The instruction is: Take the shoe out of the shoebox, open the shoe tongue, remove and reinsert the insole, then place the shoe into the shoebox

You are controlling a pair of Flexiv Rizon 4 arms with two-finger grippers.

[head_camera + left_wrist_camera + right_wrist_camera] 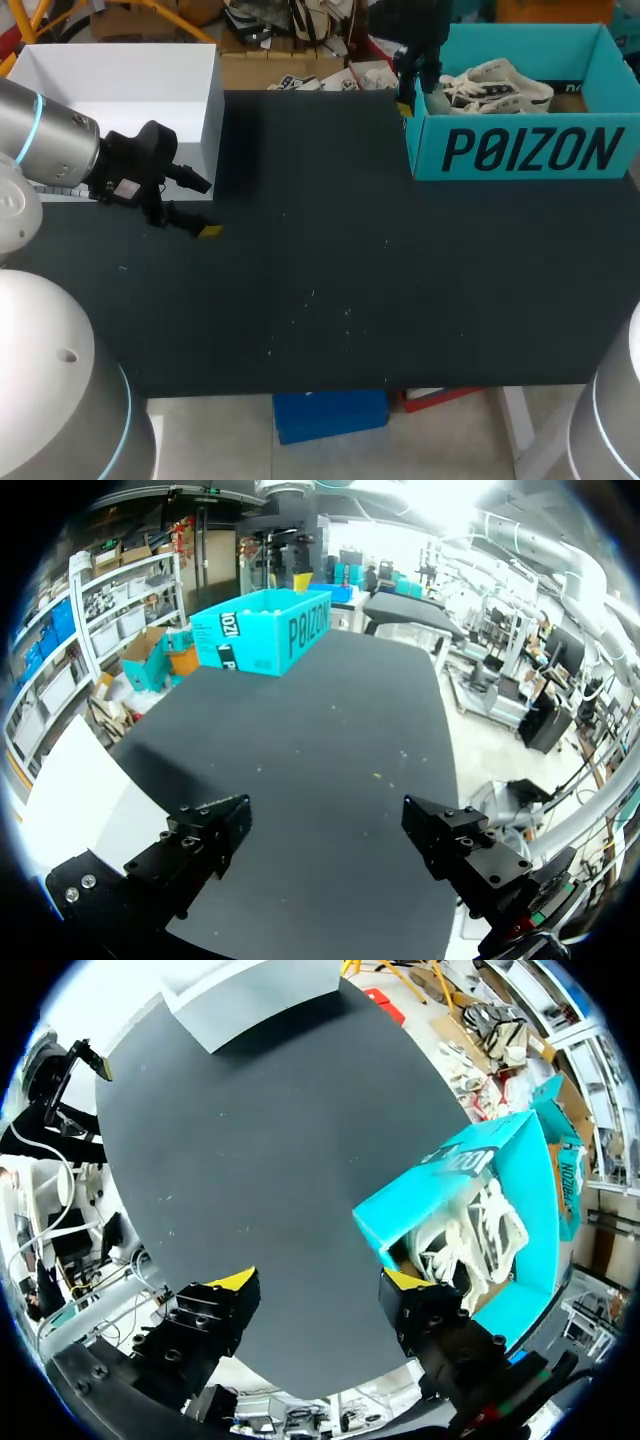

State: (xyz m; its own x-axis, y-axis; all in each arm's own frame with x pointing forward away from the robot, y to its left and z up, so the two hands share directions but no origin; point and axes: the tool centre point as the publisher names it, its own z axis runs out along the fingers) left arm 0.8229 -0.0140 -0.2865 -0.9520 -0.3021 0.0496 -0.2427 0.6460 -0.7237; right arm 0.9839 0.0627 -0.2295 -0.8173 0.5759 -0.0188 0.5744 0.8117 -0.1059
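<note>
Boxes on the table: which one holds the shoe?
The teal shoebox at the far right; the white shoe lies inside. The white box at left shows none.

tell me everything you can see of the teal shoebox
The shoebox is bright teal, cardboard by the look, with large dark lettering on its long side. It has no lid on and stands upright at the far right of the dark table. A pale shoe with dark trim lies inside. The open right gripper hangs over its left end; contact cannot be told.
</note>
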